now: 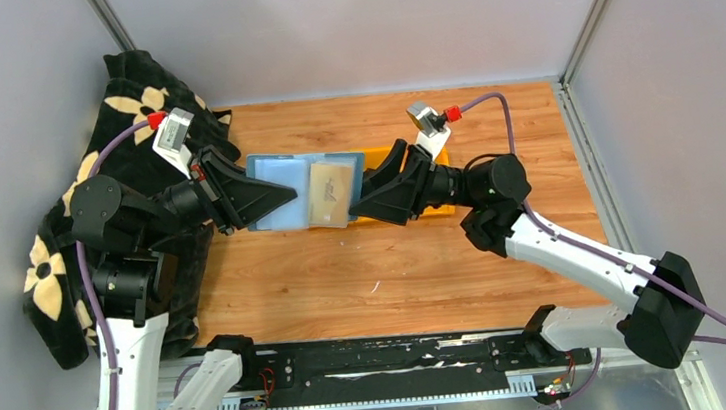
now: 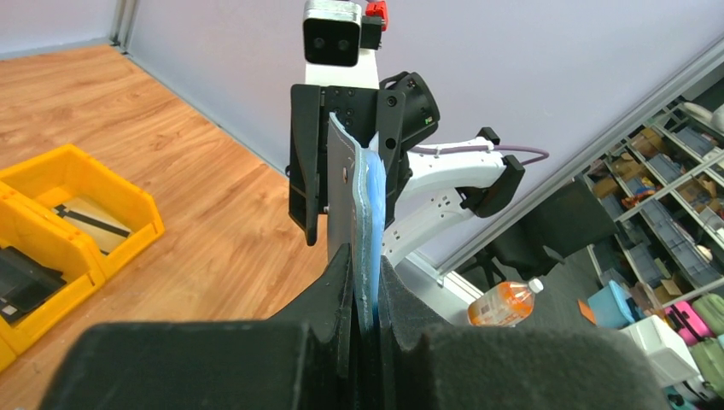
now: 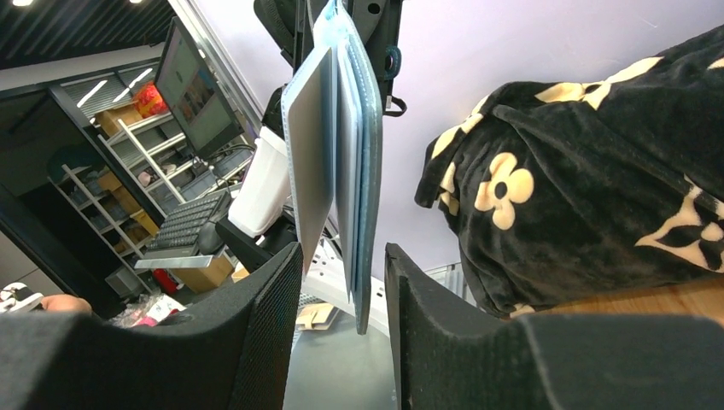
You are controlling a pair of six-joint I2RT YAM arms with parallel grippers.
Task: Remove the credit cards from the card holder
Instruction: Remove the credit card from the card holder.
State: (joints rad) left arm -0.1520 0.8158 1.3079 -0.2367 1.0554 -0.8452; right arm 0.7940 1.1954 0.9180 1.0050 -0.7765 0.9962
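Card holder (image 1: 282,188) spread open in mid-air above the tabletop (image 1: 395,262), pale-blue inside facing up, one tan credit card (image 1: 330,192) lying in its right half. Behind it stand yellow bins (image 2: 77,213) with flat items in them. Both arms reach inward: the left claw (image 1: 258,200) is clenched on the holder's left end, and the right claw (image 1: 364,200) is released, its fingers (image 3: 265,290) straddling the card edge.

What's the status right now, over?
Left gripper shut on card holder, held off the table. Right gripper open around card end. Nothing blocking.
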